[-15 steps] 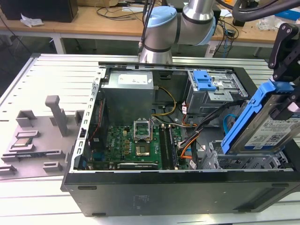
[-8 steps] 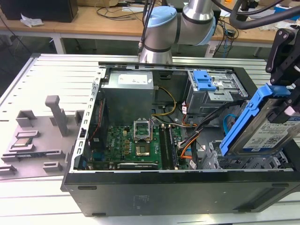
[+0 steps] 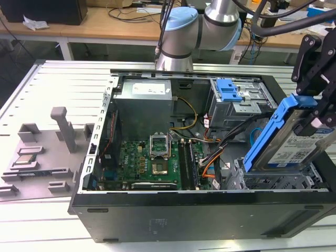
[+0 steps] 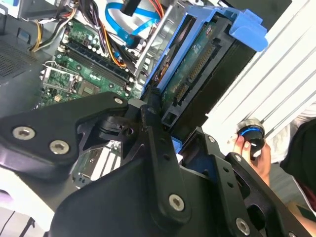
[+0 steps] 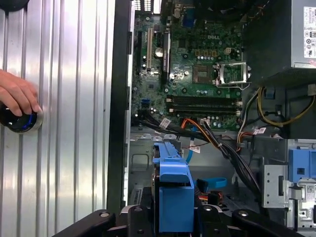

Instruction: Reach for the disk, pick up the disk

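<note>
Gripper (image 3: 315,113) clamps the disk (image 3: 294,144), which we see tilted above the computer case (image 3: 199,215).

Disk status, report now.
Gripper shut on the disk. Disk tilted, raised clear of the drive cage. Cables beside it, apart.

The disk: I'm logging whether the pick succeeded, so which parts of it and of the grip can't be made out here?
- The disk, exterior view: its lower end shows above the drive cage.
- The gripper, exterior view: cut off by the picture's edge.
- First wrist view: the disk's blue bracket edge shows; its label faces away.
- Second wrist view: gripper linkages cover the contact with the disk.
</note>
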Controlling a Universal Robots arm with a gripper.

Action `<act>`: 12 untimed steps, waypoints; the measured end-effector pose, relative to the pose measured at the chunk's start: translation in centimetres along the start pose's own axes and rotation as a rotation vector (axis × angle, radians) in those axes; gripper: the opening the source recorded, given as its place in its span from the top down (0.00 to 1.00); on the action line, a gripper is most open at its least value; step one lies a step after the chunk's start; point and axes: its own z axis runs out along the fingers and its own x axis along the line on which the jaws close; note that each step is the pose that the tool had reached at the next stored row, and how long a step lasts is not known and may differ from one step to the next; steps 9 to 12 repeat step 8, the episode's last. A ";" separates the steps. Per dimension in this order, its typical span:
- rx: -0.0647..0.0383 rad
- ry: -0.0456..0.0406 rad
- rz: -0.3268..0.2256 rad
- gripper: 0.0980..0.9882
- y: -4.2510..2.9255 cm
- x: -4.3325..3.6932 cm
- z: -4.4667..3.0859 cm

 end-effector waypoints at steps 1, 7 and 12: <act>0.000 0.0000 -0.001 0.70 0.00 -0.10 0.01; 0.000 0.0001 -0.001 0.70 0.00 -0.12 0.01; 0.000 0.0001 -0.001 0.70 0.00 -0.12 0.01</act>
